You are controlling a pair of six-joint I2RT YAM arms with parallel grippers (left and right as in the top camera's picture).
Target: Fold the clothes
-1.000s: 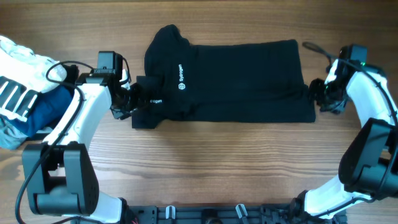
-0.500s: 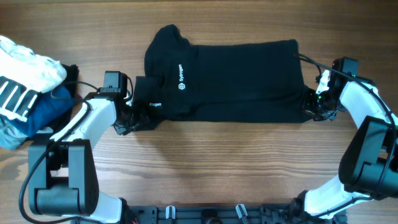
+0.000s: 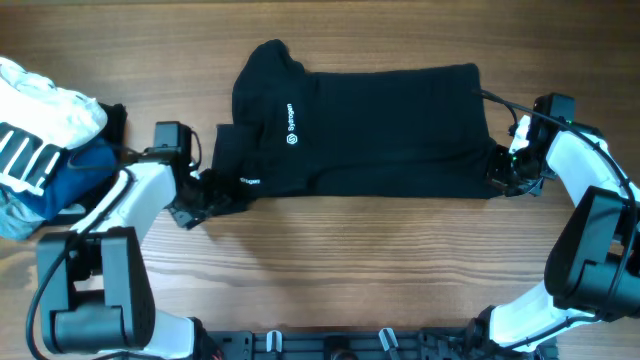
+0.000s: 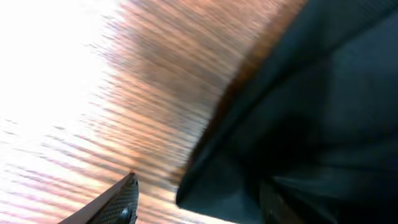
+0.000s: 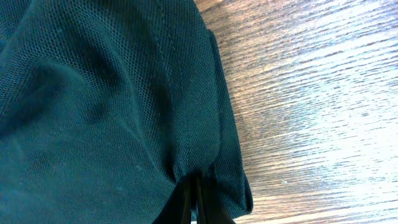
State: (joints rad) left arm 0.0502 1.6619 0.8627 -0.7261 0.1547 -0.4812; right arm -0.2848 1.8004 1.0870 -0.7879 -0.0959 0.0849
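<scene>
The clothes, a black T-shirt (image 3: 380, 130), lie spread sideways across the wooden table, with white lettering near the left end. My left gripper (image 3: 205, 198) sits at the left sleeve. In the blurred left wrist view its jaws (image 4: 198, 186) stand apart with the sleeve's edge (image 4: 298, 124) between them, one fingertip (image 4: 124, 199) over bare wood. My right gripper (image 3: 502, 174) is at the shirt's near right corner. In the right wrist view it (image 5: 194, 182) is shut, pinching the hem of the dark fabric (image 5: 106, 93).
At the table's left edge a white garment with black stripes (image 3: 40, 125) lies on a blue folded garment (image 3: 75, 175), close behind my left arm. Bare wood (image 3: 350, 270) stretches in front of the shirt.
My right gripper moved in to the hem corner and shut on it. My left gripper dropped toward the front at the sleeve, and the sleeve's lettering shifted toward the front.
</scene>
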